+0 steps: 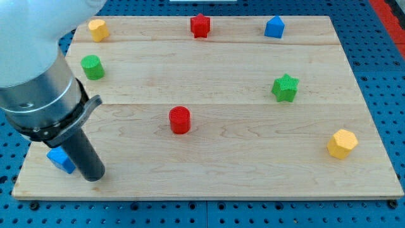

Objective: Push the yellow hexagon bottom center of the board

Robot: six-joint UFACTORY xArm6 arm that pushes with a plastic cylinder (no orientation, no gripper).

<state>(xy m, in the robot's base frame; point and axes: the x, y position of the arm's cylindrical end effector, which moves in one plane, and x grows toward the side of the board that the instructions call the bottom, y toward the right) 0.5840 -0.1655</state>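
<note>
The yellow hexagon point(342, 143) sits near the board's right edge, in the lower right. My tip point(93, 176) rests on the board at the lower left, far from the hexagon. The tip is just right of a blue block point(60, 159), which the rod partly hides. The arm's grey body fills the view's upper left.
A red cylinder point(180, 120) stands near the middle. A green star point(285, 87) lies right of centre. Along the top are a yellow block point(97, 29), a red star point(200, 25) and a blue block point(274, 27). A green cylinder point(92, 66) is at the left.
</note>
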